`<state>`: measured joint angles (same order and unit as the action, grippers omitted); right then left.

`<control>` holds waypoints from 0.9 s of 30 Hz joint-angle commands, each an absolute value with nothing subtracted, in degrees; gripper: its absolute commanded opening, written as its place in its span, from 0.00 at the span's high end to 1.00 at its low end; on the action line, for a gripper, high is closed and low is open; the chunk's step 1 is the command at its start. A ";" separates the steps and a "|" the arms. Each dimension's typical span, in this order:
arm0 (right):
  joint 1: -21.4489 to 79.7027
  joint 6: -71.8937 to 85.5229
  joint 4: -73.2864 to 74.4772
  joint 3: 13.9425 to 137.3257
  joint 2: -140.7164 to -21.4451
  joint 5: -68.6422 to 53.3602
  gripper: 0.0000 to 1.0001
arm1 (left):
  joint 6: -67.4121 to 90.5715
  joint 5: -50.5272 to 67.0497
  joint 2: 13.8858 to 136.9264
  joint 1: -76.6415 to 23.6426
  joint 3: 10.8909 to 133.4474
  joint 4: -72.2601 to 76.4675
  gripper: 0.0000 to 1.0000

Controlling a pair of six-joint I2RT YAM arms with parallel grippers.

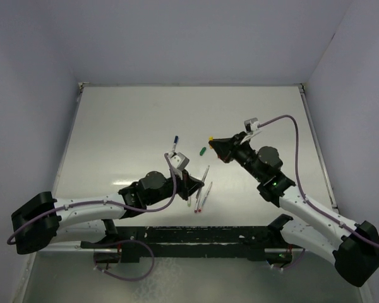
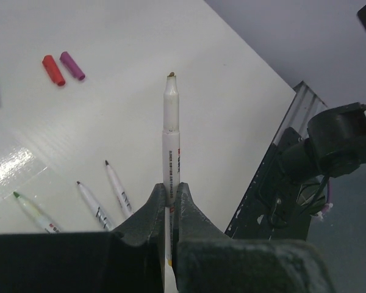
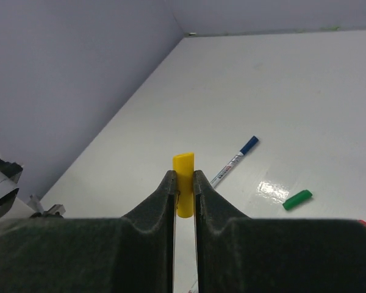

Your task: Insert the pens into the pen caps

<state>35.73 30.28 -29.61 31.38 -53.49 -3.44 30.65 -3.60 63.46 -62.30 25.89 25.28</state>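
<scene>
Sticking up from right end effector (image 3: pixel 183 177): yellow cap (image 3: pixel 183 162).

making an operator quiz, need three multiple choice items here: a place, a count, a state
1. The left tool is: A open; B shut on a thin whitish uncapped pen; C shut on a cap.
2. The small yellow plastic cap sits: A in the right tool; B in the left tool; C on a pen.
3. Loose uncapped pens on the white table, left wrist view: A one; B five; C three.
Key: 1 B, it pinches the barrel; 2 A, clamped in that tool; 3 C, three lie there.
</scene>
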 commanded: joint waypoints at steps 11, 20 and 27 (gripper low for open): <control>35.97 36.70 -67.91 20.20 -57.45 -14.77 1.00 | 36.03 -0.63 69.12 -62.19 23.37 53.88 1.00; 36.02 37.52 -70.48 18.25 -55.12 -13.54 1.00 | 36.39 -2.89 68.61 -62.23 21.75 55.75 1.00; 36.01 39.13 -72.10 17.22 -55.28 -14.05 1.00 | 35.72 -4.55 66.93 -62.23 20.89 55.83 1.00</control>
<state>35.73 38.02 -66.94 17.93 -56.05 -13.06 35.55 -3.01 69.04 -62.30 21.58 51.75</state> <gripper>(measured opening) 0.142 0.031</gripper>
